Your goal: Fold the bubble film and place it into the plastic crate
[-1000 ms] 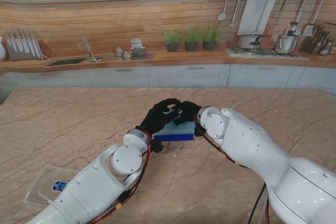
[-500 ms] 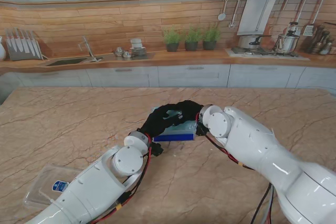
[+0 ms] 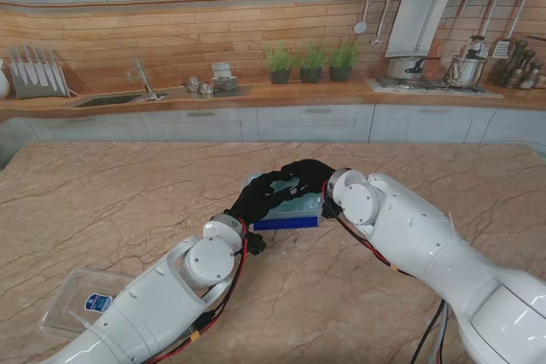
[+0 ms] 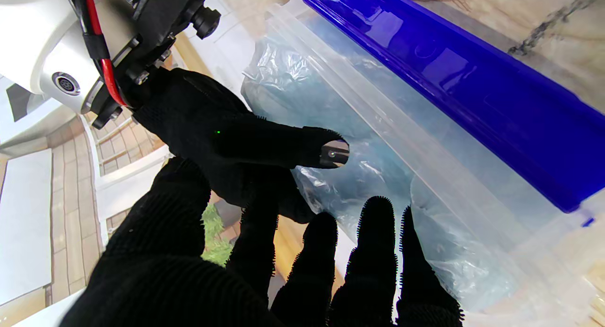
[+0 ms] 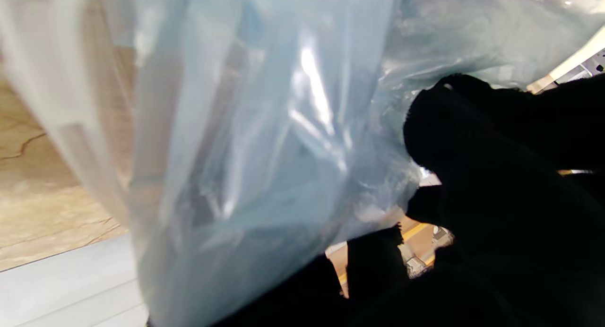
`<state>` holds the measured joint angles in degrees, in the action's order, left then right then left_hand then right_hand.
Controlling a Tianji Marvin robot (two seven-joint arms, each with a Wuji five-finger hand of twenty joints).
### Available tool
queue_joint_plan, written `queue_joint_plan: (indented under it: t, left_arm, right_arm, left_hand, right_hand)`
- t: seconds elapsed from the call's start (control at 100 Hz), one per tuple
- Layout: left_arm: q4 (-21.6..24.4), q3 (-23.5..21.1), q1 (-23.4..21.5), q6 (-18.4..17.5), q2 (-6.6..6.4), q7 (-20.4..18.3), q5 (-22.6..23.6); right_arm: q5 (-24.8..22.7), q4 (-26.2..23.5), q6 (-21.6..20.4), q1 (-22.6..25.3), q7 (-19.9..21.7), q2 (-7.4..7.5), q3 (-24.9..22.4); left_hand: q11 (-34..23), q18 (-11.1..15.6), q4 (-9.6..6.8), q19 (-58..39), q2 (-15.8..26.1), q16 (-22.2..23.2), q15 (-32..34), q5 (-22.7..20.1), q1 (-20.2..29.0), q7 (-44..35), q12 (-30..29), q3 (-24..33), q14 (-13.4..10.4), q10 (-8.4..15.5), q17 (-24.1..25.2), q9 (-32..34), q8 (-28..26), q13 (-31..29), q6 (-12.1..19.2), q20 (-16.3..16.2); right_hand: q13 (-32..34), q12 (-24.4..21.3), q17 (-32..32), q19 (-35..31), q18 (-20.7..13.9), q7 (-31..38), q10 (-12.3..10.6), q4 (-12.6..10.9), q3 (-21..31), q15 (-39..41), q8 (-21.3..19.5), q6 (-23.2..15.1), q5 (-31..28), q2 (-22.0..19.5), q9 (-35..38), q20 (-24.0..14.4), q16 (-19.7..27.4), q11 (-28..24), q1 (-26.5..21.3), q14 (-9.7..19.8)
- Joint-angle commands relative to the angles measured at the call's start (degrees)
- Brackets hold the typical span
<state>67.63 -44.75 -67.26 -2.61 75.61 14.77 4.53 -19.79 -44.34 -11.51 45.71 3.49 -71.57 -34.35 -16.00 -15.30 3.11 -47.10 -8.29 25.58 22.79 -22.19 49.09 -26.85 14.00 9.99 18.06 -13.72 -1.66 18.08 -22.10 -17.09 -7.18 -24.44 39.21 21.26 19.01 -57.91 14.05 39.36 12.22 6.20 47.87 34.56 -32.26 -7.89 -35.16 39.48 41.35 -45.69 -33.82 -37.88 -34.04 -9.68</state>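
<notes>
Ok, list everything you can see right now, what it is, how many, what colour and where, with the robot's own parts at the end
plastic crate: one, clear walls with a blue side, table middle, under both hands
bubble film: one, pale blue-tinted clear, bunched inside the crate
clear lid: one, transparent with a blue label, near left corner of the table
table: one, beige marble
potted herbs: three, green, on the far counter
knife rack: one, steel, far counter at left
sink tap: one, metal, far counter
pots: two, steel, on the hob at far right
left hand: one, black glove, fingers spread over the film
right hand: one, black glove, on the film at the crate's far side
</notes>
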Motion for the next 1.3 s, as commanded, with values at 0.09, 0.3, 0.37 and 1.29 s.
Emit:
queue_joint_plan:
  t: [0.09, 0.3, 0.37, 1.29]
  left_arm:
    - [-0.2, 0.3, -0.2, 0.9, 0.62, 0.2, 0.2]
    - [-0.3, 0.4, -0.1, 1.5, 0.66, 0.3, 0.5]
    - [-0.3, 0.4, -0.1, 1.8, 0.68, 0.3, 0.5]
    - [0.3, 0.5, 0.4, 5.6, 1.18, -1.3, -2.8]
  right_arm:
    - [-1.0, -1.3, 0.4, 0.7, -1.2, 0.54, -0.8]
    - [-2.8, -3.7, 1.2, 2.0, -2.5, 1.36, -2.8]
    - [-3.4, -4.5, 1.5, 2.5, -3.2, 1.55, -3.6]
    - [-12.2, -24.5, 5.0, 17.6, -5.4, 6.33, -21.8]
  left_hand:
    - [-0.5, -1.5, -2.42, -1.4, 2.4, -0.2, 0.3, 1.1, 1.6, 1.7, 0.3, -1.6, 1.2, 0.7, 0.1, -0.7, 0.5, 0.5, 1.6, -0.3]
    - [-0.6, -1.7, -2.43, -2.2, 2.4, 0.0, 0.8, 0.9, 1.7, 1.7, 0.3, -1.7, 1.4, 0.5, 0.2, -0.5, 0.4, 0.5, 1.4, -0.7]
    - [-0.6, -1.9, -2.43, -2.3, 2.4, 0.0, 0.9, 0.9, 1.7, 1.7, 0.3, -1.7, 1.5, 0.5, 0.2, -0.6, 0.5, 0.5, 1.3, -0.8]
    - [-0.5, -0.8, -2.41, -2.3, 2.7, -0.5, 2.0, 0.8, 2.0, 2.3, 0.3, -2.0, 3.1, -2.0, -0.1, -1.6, 0.9, 0.8, 0.0, -0.7]
  right_hand:
    - [-2.8, -0.7, -1.6, 3.1, -0.3, -0.6, -1.3, -2.3, -1.8, -1.6, -0.5, -0.4, 2.0, 1.4, -2.6, -1.3, 1.0, 1.2, 1.3, 1.2]
    - [-4.2, -1.0, -2.6, 4.6, -0.4, -0.9, -1.2, -2.3, -2.5, -3.2, -0.3, -0.3, 2.8, 1.2, -4.4, -1.3, 1.9, 2.0, 1.4, 1.2]
    - [-4.4, -1.1, -2.6, 4.8, -0.4, -0.9, -1.1, -2.3, -2.6, -3.4, -0.2, -0.2, 2.9, 1.2, -4.9, -1.3, 2.1, 2.1, 1.5, 1.1]
    - [1.9, -1.0, 4.7, -6.8, -3.0, 7.5, 2.2, -0.9, -10.1, 3.2, 9.3, 3.2, -2.4, -10.8, 1.6, 2.1, 2.1, -1.4, -4.0, -1.5]
